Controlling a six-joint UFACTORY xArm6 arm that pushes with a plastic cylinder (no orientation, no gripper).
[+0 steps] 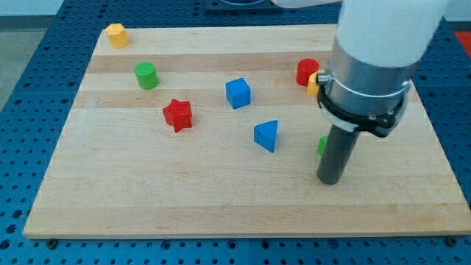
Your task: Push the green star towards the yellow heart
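Observation:
My tip [330,179] rests on the wooden board at the view's lower right. A green block [321,144], mostly hidden behind the rod, peeks out at the rod's left side just above the tip; its shape cannot be made out. A yellow block [313,83] shows only as a sliver beside the arm's grey collar, next to a red block [306,71] at the view's upper right; the arm hides part of the yellow one.
A yellow block [116,34] sits at the board's top left corner. A green cylinder [146,75], a red star [178,114], a blue cube [238,93] and a blue triangular block [267,135] lie across the middle. The board's edge [243,234] runs along the view's bottom.

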